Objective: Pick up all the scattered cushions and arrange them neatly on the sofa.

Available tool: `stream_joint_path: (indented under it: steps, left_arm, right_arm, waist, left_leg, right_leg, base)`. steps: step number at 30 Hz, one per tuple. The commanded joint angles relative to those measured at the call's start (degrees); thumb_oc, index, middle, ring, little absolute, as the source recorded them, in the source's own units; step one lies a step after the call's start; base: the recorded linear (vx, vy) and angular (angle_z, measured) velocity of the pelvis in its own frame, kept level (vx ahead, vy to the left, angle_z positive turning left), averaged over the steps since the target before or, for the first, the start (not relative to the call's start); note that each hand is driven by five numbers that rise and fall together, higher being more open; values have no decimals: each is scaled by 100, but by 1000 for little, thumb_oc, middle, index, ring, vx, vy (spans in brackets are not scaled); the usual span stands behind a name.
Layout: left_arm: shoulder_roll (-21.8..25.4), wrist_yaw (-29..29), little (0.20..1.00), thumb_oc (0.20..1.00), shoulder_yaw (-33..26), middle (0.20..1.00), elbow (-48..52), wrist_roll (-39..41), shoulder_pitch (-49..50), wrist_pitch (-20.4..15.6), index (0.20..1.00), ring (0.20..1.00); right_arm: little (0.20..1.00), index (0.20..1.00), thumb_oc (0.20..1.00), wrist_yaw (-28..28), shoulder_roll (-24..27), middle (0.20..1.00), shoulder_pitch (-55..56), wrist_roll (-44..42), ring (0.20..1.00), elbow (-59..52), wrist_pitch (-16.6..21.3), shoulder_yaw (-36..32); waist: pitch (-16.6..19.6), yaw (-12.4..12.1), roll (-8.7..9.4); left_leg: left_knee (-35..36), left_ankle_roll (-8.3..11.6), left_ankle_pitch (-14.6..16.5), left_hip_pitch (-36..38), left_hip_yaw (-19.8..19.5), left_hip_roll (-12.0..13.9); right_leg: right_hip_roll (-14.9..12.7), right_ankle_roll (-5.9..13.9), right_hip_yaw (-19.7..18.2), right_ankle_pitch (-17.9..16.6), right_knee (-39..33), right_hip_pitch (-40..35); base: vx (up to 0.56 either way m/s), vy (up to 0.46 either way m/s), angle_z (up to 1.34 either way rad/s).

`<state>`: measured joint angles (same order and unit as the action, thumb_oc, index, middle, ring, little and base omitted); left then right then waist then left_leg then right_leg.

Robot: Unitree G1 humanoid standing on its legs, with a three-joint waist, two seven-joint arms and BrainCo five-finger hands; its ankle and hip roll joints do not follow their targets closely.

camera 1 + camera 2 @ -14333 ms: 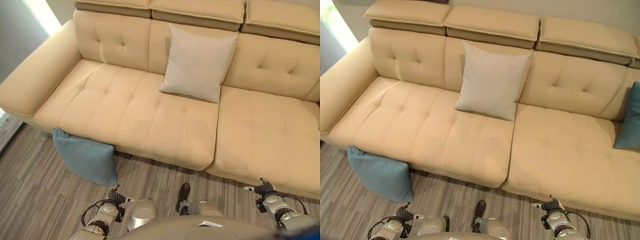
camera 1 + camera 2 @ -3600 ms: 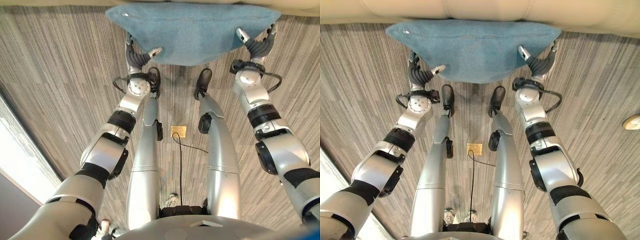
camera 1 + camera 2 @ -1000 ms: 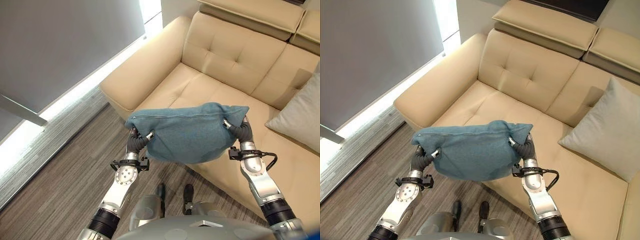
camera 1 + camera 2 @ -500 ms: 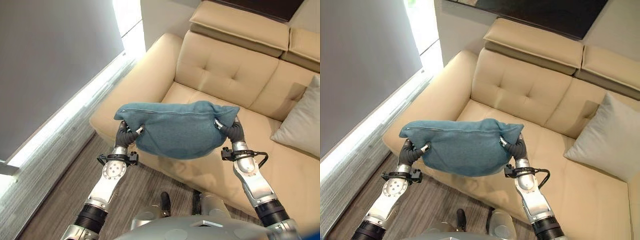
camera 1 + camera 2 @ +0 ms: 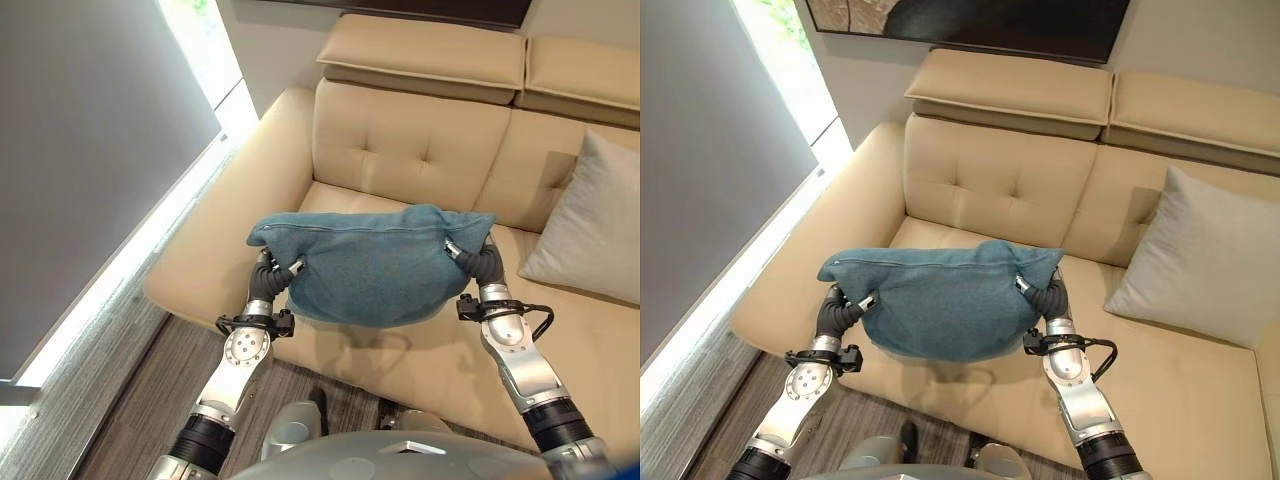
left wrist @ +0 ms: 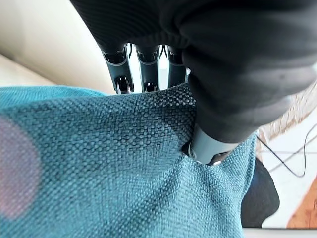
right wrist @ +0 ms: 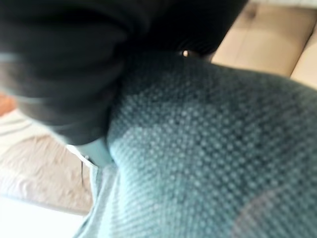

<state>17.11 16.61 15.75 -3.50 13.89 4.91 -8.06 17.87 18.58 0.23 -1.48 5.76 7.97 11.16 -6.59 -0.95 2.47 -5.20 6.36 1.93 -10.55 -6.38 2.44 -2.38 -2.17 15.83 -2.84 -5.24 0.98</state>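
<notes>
A: What are our fingers (image 6: 143, 74) doing?

B: On our left hand (image 5: 268, 282) they curl against one end of the teal cushion (image 5: 375, 265), thumb pressed into the cloth. Our right hand (image 5: 484, 265) pinches the other end the same way.

A: And where is the cushion?

B: Lifted between both hands at the centre of the head views, hanging in the air over the front edge of the beige sofa (image 5: 420, 150), clear of the seat.

A: Anything else near us?

B: A pale grey cushion (image 5: 1200, 255) leans on the sofa's backrest at the right, well apart. A window (image 5: 785, 50) glows at the upper left, with grey striped floor (image 5: 120, 400) at the lower left.
</notes>
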Motion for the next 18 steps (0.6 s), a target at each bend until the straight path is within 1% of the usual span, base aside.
stream_joint_path:
  steps: [1, 4, 6, 8, 13, 16, 17, 18]
  left_arm:
    - [192, 100, 200, 200, -166, 200, 479, -168, -418, -509, 200, 200]
    - [177, 114, 200, 200, -180, 200, 517, -162, -388, -498, 200, 200]
    - [203, 140, 200, 200, -204, 200, 531, -185, -383, -484, 200, 200]
    - [236, 240, 200, 200, -251, 200, 546, -196, -496, -479, 200, 200]
    - [272, 399, 200, 200, -210, 200, 477, -281, -886, -469, 200, 200]
    - [292, 584, 200, 200, -135, 200, 312, -321, -1391, -458, 200, 200]
    - [291, 738, 200, 200, -66, 200, 129, -316, -1887, -444, 200, 200]
    - [290, 741, 200, 200, -66, 200, 119, -316, -1904, -448, 200, 200]
  right_arm:
    - [200, 200, 200, 51, 42, 200, -331, -72, 200, -396, 488, -165]
    - [200, 200, 200, 72, 48, 200, -307, -21, 200, -430, 434, -183]
    - [200, 200, 200, 83, 11, 200, -331, 33, 200, -432, 403, -185]
    - [200, 200, 200, 158, -27, 200, -503, 128, 200, -433, 347, -191]
    - [200, 200, 200, 308, -1, 200, -915, 195, 200, -352, 291, -143]
    - [200, 200, 200, 472, 5, 200, -1383, 192, 200, -236, 251, -31]
    - [200, 200, 200, 632, 18, 200, -1792, 172, 200, -98, 211, 28]
    - [200, 200, 200, 635, 19, 200, -1807, 171, 200, -90, 213, 26]
  waist:
    - [93, 3, 94]
    - [173, 23, -22]
    - [240, 20, -49]
    - [296, 12, -56]
    - [347, 1, -56]
    - [372, -2, -57]
    - [349, 16, -65]
    - [345, 16, -65]
  left_leg:
    - [185, -214, 238, 512, 367, -124]
    - [492, -255, 180, 825, 475, -111]
    - [687, -301, 188, 1107, 610, -143]
    - [865, -376, 220, 1355, 757, -207]
    - [970, -415, 250, 1473, 842, -230]
    - [1020, -415, 250, 1464, 886, -229]
    - [1020, -400, 226, 1383, 894, -217]
    - [1020, -400, 225, 1377, 894, -217]
  right_leg:
    - [-213, 985, -123, 336, 65, -271]
    - [-242, 984, -245, 365, 75, -364]
    - [-284, 1016, -334, 364, 85, -441]
    - [-368, 1097, -437, 345, 133, -486]
    - [-427, 1147, -489, 314, 122, -509]
    - [-438, 1171, -514, 265, 58, -460]
    - [-446, 1180, -515, 224, 24, -372]
    - [-445, 1179, -515, 222, 24, -366]
  base:
    - [101, 99, -74]
    - [142, 185, -17]
    - [143, 178, -36]
    - [140, 180, -29]
    - [71, 59, -7]
    - [47, 18, -9]
    - [8, -3, -12]
    - [-25, -9, -5]
